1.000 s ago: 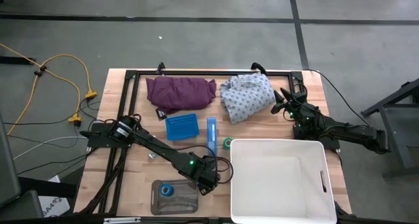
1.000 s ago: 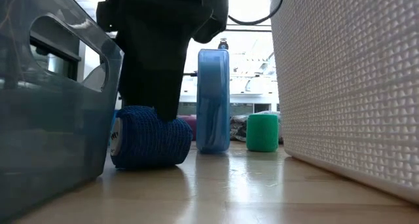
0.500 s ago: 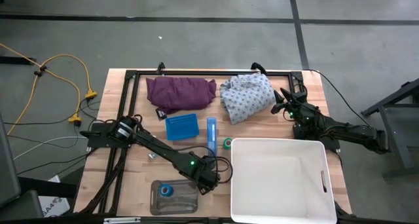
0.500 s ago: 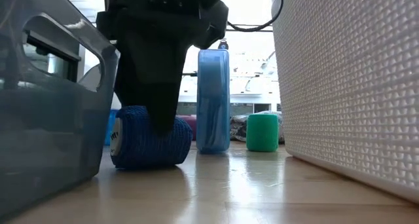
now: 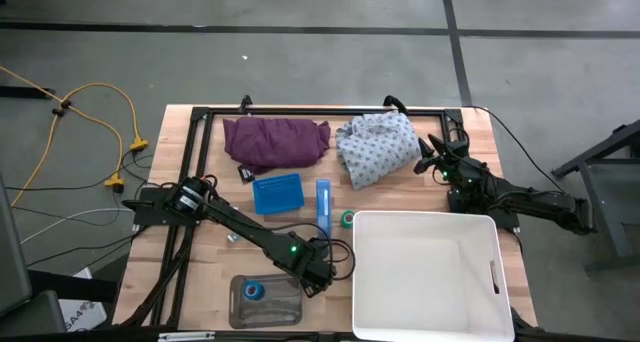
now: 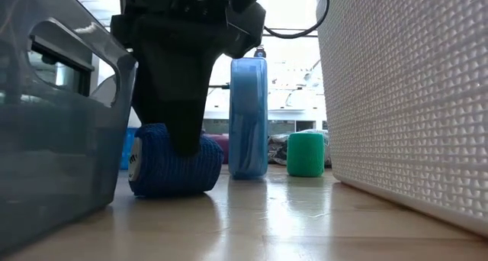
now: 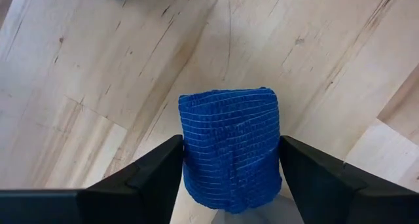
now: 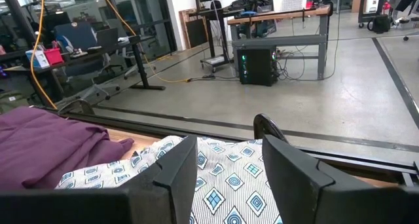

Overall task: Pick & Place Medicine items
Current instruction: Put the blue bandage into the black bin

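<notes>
Progress looked early. The left gripper (image 7: 229, 185) had its two fingers spread on either side of the blue roll (image 7: 230, 145), which lay on its side on the counter (image 7: 98, 86) between the clear bin (image 5: 266, 300) and the white basket (image 5: 425, 277). Whether the fingers already pressed it could not be told. One blue roll (image 5: 254, 291) already sat in the clear bin. The green roll (image 5: 346, 219), blue block (image 5: 276, 194) and blue case (image 5: 323, 210) were left on the counter. The right gripper (image 8: 222, 165) waited, fingers apart, at the patterned cloth (image 5: 378, 147).
</notes>
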Action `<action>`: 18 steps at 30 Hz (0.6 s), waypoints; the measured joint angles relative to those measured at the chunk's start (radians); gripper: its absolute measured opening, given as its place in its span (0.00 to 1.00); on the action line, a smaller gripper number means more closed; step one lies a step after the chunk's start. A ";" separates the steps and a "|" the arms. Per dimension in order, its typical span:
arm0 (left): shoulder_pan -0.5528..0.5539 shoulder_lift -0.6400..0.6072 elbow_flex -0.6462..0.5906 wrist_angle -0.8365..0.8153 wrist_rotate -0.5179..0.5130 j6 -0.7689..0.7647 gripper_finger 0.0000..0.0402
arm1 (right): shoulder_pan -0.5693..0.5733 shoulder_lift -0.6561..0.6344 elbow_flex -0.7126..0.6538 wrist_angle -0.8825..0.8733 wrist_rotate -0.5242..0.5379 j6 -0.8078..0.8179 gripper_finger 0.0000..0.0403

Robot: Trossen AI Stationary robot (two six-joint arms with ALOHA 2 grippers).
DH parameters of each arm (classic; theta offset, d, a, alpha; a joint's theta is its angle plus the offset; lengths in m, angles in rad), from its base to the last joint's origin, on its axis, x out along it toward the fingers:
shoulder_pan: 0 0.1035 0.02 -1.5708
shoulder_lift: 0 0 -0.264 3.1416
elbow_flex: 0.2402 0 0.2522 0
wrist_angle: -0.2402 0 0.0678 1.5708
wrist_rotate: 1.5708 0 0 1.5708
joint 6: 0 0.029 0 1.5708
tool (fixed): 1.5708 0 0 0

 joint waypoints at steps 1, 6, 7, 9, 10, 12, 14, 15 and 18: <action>0.000 0.000 0.000 0.000 0.000 0.000 0.57 | 0.000 0.000 0.000 0.000 0.000 0.000 0.40; 0.000 0.000 0.000 0.000 0.000 0.000 0.52 | 0.000 0.000 0.000 0.000 0.000 0.000 0.40; 0.000 0.000 0.000 0.000 0.000 0.000 0.51 | 0.000 0.000 0.000 0.000 0.000 0.000 0.40; 0.000 0.000 0.000 0.000 0.000 0.000 0.50 | 0.000 0.000 0.000 0.000 0.000 0.000 0.40; 0.000 0.000 0.000 0.000 0.000 0.000 0.50 | 0.000 0.000 0.000 0.000 0.000 0.000 0.40; 0.000 0.000 0.000 0.000 0.000 0.000 0.50 | 0.000 0.000 0.000 0.000 0.000 0.000 0.40; 0.000 0.000 0.000 0.000 0.000 0.003 0.50 | 0.000 0.000 0.000 0.000 0.000 0.000 0.40; 0.000 0.000 0.000 0.000 0.000 0.003 0.50 | 0.000 0.000 0.000 0.000 0.000 0.000 0.40; 0.000 0.000 0.000 0.000 0.000 0.003 0.50 | 0.000 0.000 0.000 0.000 0.000 0.000 0.40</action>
